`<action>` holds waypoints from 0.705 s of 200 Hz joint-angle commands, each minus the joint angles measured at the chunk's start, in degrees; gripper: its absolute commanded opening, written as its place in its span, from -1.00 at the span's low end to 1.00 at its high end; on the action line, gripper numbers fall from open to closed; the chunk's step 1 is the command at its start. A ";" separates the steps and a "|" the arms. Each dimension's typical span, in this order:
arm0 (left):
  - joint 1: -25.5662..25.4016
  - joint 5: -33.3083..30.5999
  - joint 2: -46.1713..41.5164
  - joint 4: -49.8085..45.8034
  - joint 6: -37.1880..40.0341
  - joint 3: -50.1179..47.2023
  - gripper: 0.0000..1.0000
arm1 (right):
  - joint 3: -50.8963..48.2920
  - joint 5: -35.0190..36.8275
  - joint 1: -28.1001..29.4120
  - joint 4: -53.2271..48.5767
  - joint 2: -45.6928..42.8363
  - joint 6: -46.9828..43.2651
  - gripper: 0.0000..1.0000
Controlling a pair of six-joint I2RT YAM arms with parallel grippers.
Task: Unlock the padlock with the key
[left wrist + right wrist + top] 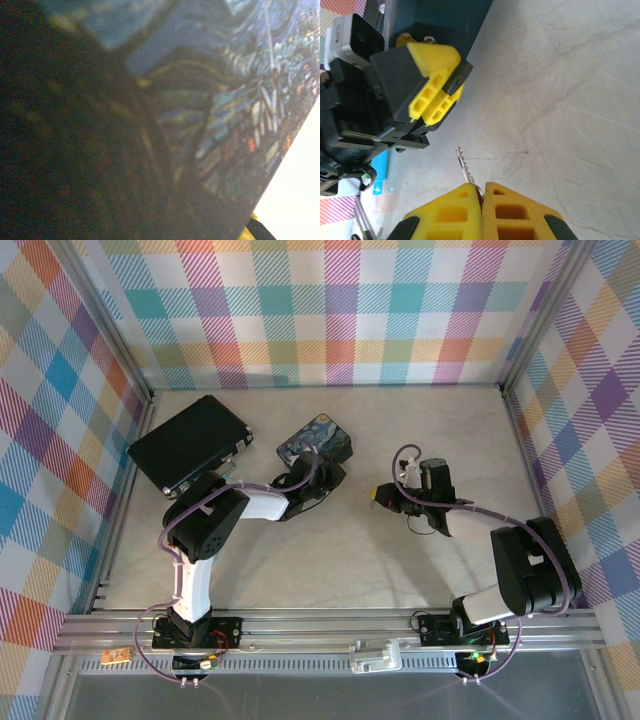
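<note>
My right gripper [482, 192] is shut on the key [464, 167], a thin toothed metal blade that sticks out past the yellow fingertips over the table. In the top view this gripper [383, 497] points left. My left gripper [322, 475] is at the near edge of the blue painted tin [318, 443]. Seen from the right wrist, its yellow fingers [432, 82] stand close together against the tin [445, 20]. A small dark piece [458, 79] sits at their tips, and I cannot tell what it is. The padlock is hidden. The left wrist view is a blurred close-up of the tin [200, 100].
A black hard case [190, 445] lies at the back left, beside the left arm. A light-blue stick [380, 172] lies on the table near the left arm. Aluminium rails and plaid walls bound the pale tabletop [330, 560].
</note>
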 commanded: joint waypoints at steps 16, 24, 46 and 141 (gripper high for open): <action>0.27 7.93 -1.87 17.13 -8.55 -2.34 -1.00 | -0.63 -5.34 0.34 11.67 3.54 4.59 -1.00; 0.36 8.52 -1.79 19.42 -9.30 -2.91 -1.00 | -0.82 -5.83 0.29 12.98 3.86 5.01 -1.00; 0.45 9.89 -1.34 22.74 -9.58 -3.59 -1.00 | -0.51 -7.11 0.34 15.35 4.33 6.17 -1.00; 0.46 10.36 1.95 30.82 -11.97 -5.89 -1.00 | 2.96 -5.41 0.26 21.11 8.87 9.78 -1.00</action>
